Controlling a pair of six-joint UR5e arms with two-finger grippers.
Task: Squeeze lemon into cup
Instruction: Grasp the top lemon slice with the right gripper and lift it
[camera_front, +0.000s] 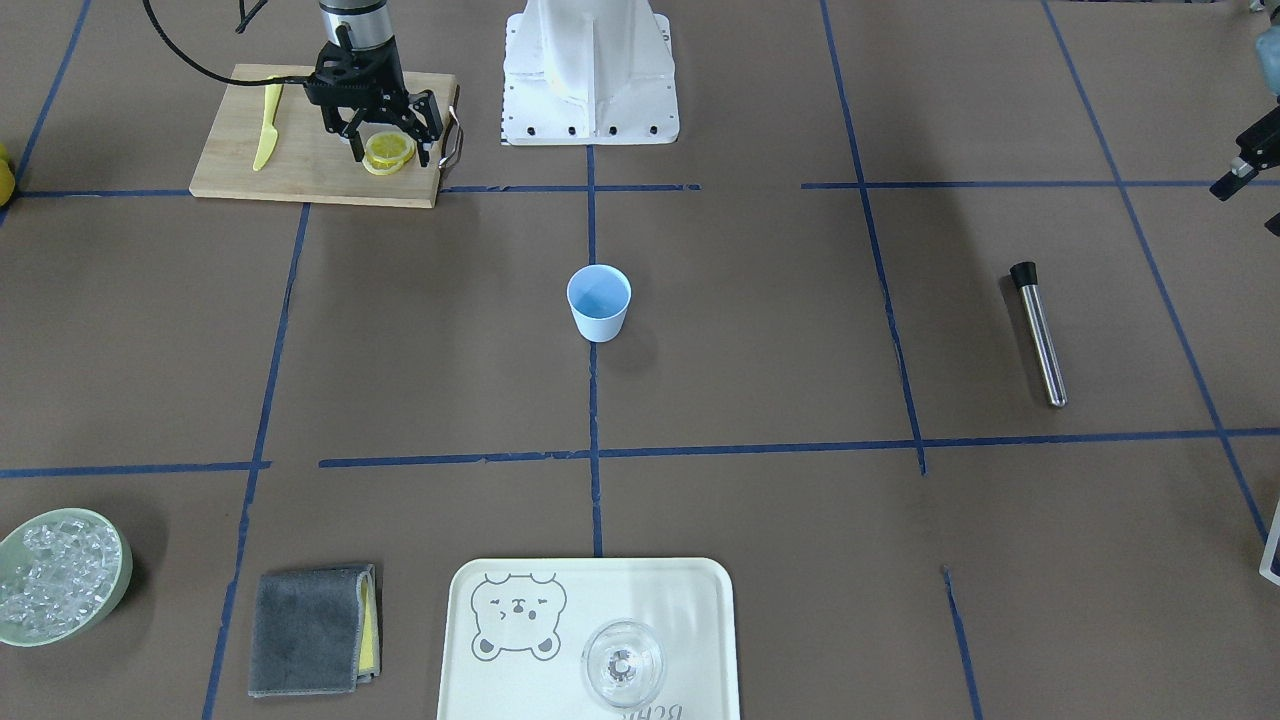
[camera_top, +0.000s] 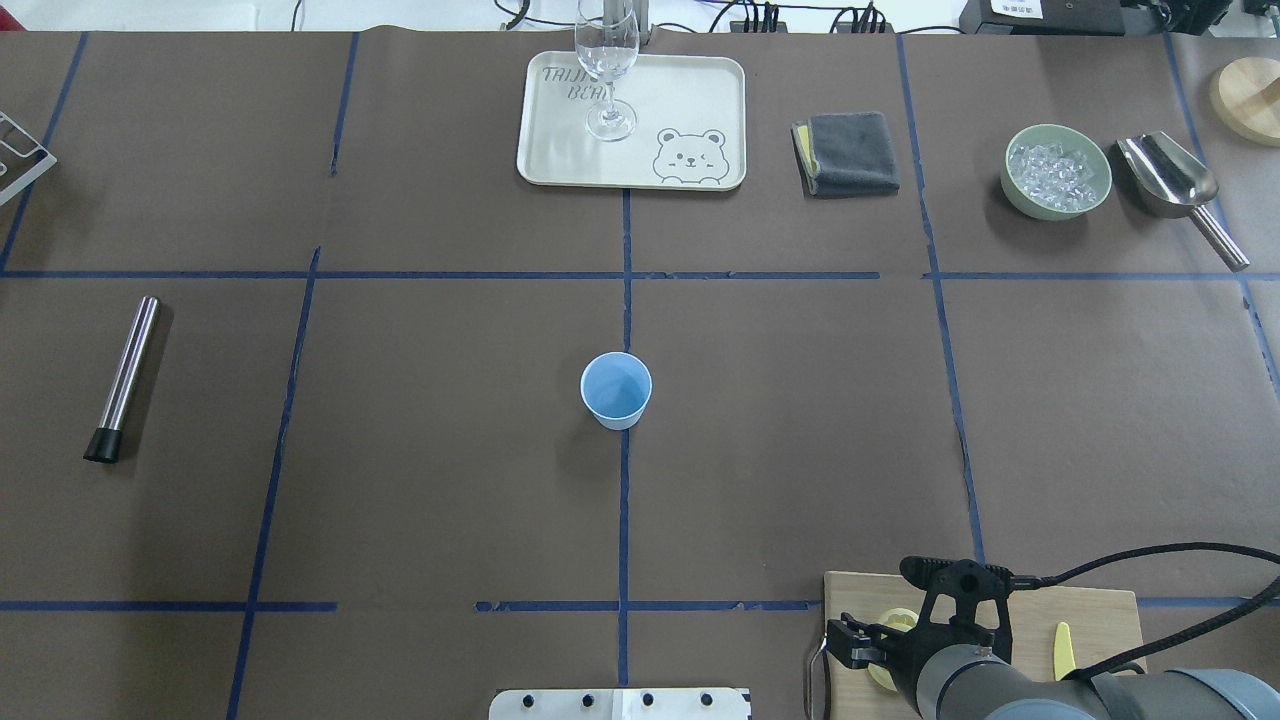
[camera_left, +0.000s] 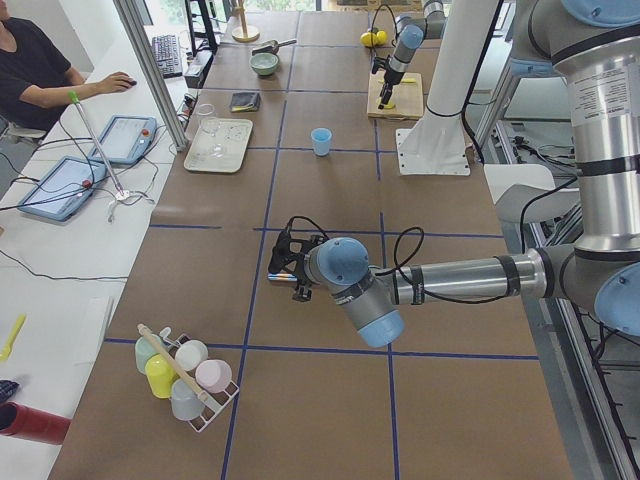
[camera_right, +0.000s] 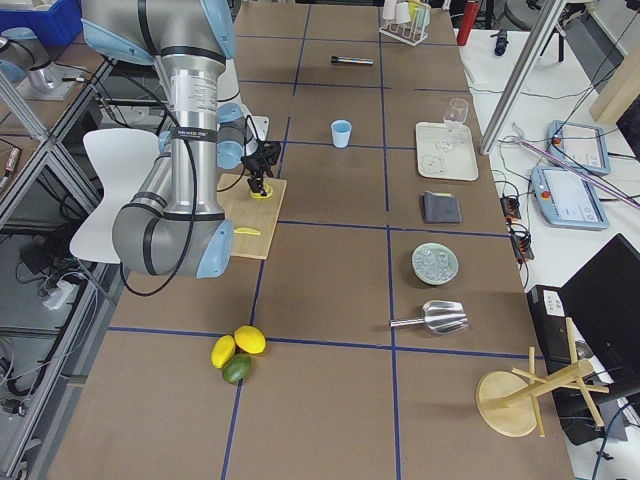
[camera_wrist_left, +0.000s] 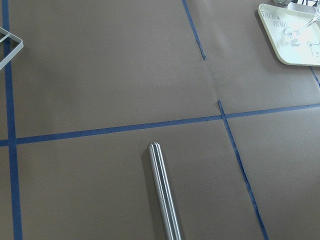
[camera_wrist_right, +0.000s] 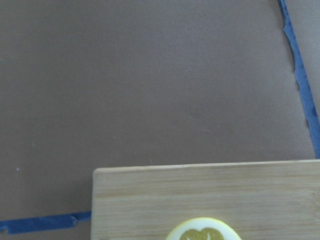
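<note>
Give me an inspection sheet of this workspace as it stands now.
Surface: brown paper table, blue tape grid.
Job's things: lemon slice on the cutting board; cup upright mid-table.
Clutter: yellow knife, metal tube, tray with glass, cloth, ice bowl, scoop.
Grippers: right gripper open, straddling the lemon slice; left gripper away from it, jaws open.
Cables: black cable along the right wrist.
Surroundings: person seated at a side desk.
</note>
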